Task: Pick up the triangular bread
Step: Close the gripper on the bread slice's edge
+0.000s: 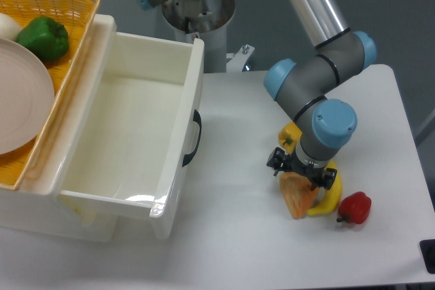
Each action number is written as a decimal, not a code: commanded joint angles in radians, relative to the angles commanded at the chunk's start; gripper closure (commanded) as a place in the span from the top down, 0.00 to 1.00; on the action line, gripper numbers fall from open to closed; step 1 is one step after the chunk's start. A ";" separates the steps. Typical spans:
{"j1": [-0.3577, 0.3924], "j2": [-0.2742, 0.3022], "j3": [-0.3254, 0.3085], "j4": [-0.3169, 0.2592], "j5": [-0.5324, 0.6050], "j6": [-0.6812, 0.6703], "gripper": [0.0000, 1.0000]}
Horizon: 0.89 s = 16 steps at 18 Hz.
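Nearest the camera on the tabletop (258, 236), the triangular bread (300, 197) lies with its long axis running from a narrower, rounded end toward the viewer up to a broader end tucked under the claw (301, 174); the claw sits directly over that far end, so the bread lies straight below it and slightly nearer the camera; whether the fingers are apart, together or already touching the bread cannot be told, since the wrist hides them; just beside the bread on the right curves the banana (330, 198), touching or nearly so, with the red pepper (355, 208) beyond it; behind the wrist a bit of yellow pepper (291, 133) shows; judged from this, a straight descent should serve, minding the banana.
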 joint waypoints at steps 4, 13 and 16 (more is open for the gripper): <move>0.000 -0.008 0.000 0.003 0.003 0.002 1.00; 0.000 -0.011 0.000 0.003 0.003 0.000 0.62; 0.002 -0.012 0.005 0.002 0.000 -0.014 0.33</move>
